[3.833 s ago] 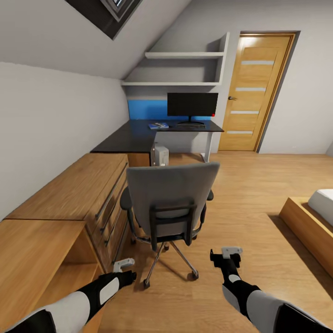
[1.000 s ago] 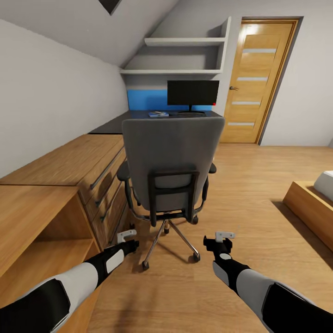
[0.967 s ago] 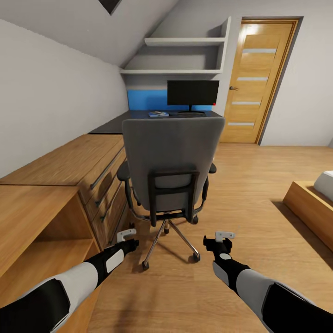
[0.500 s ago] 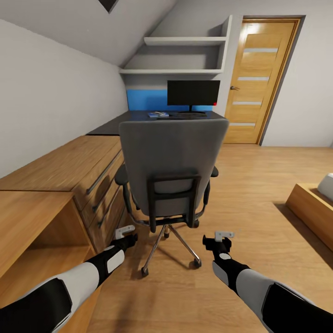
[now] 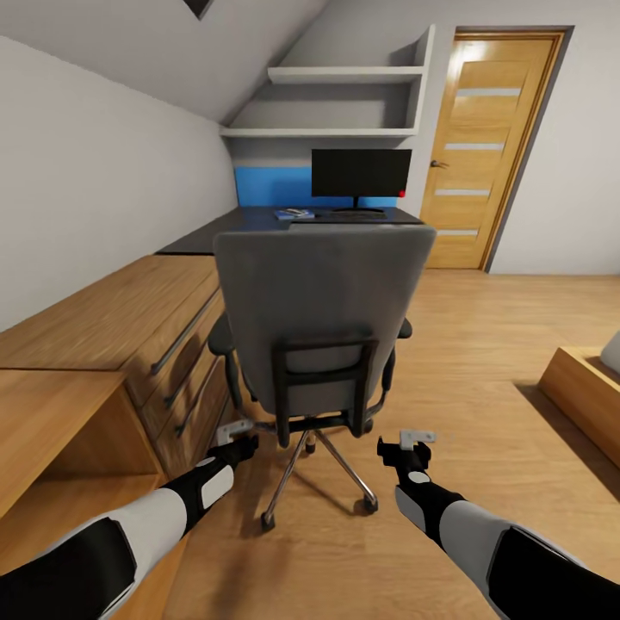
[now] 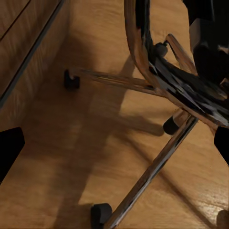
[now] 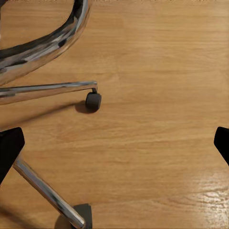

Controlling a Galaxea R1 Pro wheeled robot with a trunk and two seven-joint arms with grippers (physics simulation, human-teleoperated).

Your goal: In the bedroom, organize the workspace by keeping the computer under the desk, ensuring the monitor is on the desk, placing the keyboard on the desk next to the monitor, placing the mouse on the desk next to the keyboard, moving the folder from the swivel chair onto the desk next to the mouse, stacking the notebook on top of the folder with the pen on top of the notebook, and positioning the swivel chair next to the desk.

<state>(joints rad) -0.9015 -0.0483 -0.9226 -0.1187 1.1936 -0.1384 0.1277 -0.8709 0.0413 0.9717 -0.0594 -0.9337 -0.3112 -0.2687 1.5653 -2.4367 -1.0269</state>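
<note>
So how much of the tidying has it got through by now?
Most looks done: the monitor stands on the desk, with a keyboard in front of it and a blue folder beside that, something small on top. The left gripper and right gripper hang open and empty behind the swivel chair, which is not yet at the desk.

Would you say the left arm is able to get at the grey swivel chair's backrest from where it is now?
Probably yes: the left claw hangs low beside the grey swivel chair, just behind its chrome base, with nothing between. It would need raising to backrest height.
</note>
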